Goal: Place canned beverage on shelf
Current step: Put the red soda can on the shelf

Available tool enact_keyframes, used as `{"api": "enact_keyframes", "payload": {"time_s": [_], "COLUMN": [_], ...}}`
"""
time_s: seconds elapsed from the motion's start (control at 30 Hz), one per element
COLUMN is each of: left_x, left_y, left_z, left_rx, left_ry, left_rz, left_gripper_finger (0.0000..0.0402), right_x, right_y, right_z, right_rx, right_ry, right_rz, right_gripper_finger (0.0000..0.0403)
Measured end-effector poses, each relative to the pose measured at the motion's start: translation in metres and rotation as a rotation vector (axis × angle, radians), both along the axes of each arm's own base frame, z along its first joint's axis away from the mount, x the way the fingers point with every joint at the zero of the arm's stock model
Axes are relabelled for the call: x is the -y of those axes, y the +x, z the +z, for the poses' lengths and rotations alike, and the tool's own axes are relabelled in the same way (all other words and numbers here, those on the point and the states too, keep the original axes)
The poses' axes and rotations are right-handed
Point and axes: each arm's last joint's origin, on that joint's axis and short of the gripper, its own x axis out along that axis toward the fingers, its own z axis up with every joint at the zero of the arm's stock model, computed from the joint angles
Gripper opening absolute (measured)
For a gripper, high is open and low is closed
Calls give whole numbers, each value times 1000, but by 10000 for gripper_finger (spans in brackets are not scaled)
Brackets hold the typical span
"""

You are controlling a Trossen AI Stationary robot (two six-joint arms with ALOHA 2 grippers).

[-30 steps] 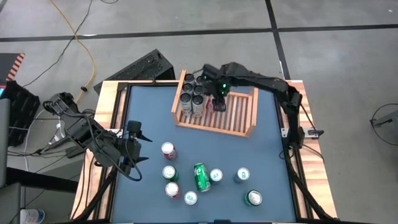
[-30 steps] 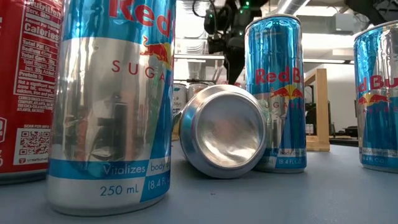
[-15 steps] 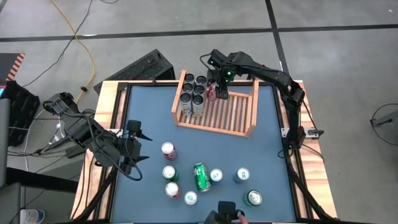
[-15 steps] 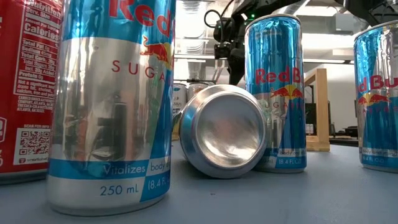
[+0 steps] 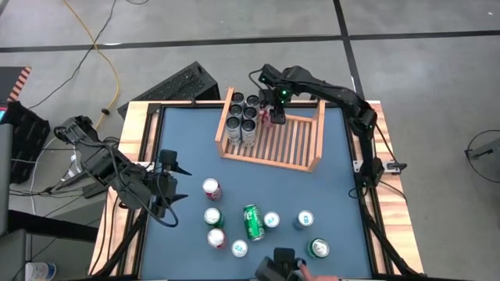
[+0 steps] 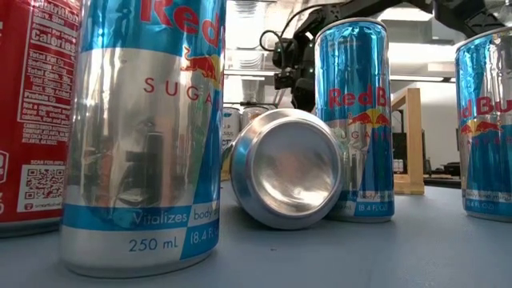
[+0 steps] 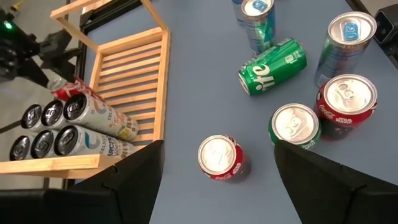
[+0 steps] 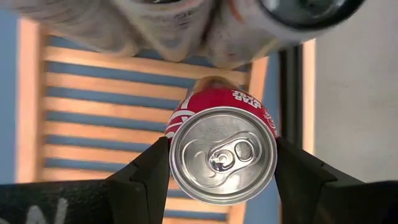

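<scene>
While the right end effector (image 5: 273,115) hangs over the back of the shelf (image 5: 312,144), its two fingers sit one on each side of a red cola can (image 8: 222,152), which stands upright on the slats just beside the block of six silver cans (image 5: 243,119) already stored in the far left corner. The wrist view shows the fingers flanking the can's body just under its rim, clamped on it as far as I can judge. A can like this is a stiff cylinder when full, fairly heavy for its size, with smooth painted walls that slip under a loose pinch and dent under a hard one; the sensible hold is across the middle of the body, square to the axis, clear of the tapered shoulder. The left end effector (image 7: 216,186) waits with fingers apart over the left side of the worktop (image 5: 187,148), above the loose cans, among them a green can (image 5: 251,222) lying on its side.
</scene>
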Motion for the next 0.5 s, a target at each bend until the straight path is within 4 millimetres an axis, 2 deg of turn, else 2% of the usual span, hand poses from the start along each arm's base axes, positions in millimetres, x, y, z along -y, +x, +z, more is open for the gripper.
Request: {"api": "enact_keyframes", "payload": {"time_s": [0.2,0.5], "left_x": [0,-1], "left_y": [0,1], "left_z": [0,0], "left_rx": [0,4], "left_ry": [15,40], "left_rz": [-9,-6], "left_gripper_finger": [290,290], "right_x": [7,14], "right_y": [-1,0], "right_z": [-11,-10], "right_rx": [-31,-1], "right_ry": [25,-7], "right_rz": [-1,8], "right_gripper_finger": [229,231]}}
